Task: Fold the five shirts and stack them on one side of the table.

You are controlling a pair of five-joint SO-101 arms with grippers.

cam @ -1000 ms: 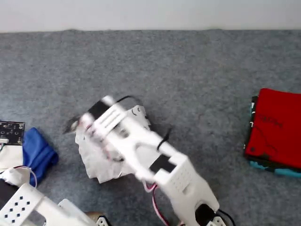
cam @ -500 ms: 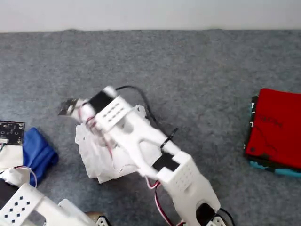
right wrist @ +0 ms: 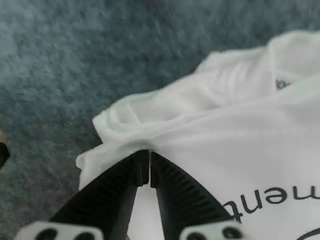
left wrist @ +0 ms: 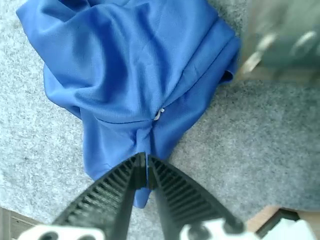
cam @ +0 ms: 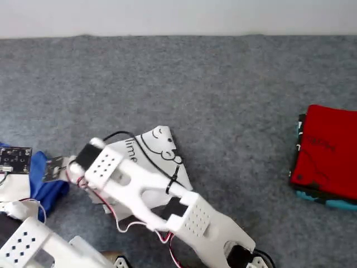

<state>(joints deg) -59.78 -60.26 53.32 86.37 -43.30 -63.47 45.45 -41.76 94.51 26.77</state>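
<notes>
A white shirt [cam: 153,151] with a black print facing up lies at the middle of the grey table [cam: 223,89]. My right arm crosses its near part, and my right gripper [cam: 57,167] is past its left edge, next to the blue shirt [cam: 47,187]. In the right wrist view the right gripper [right wrist: 149,161] is shut on a folded edge of the white shirt [right wrist: 235,150]. The left gripper [left wrist: 146,169] is shut and empty above the crumpled blue shirt [left wrist: 125,70]. A folded red shirt [cam: 328,151] tops a stack at the right edge.
A teal shirt [cam: 326,202] and a dark layer peek out under the red one. A bare circuit board [cam: 14,158] on the left arm sits above the blue shirt. The back half of the table is bare grey felt.
My right arm has swung left and toward the front, ending beside the blue shirt. The white shirt has spread out, and its printed side has come into view.
</notes>
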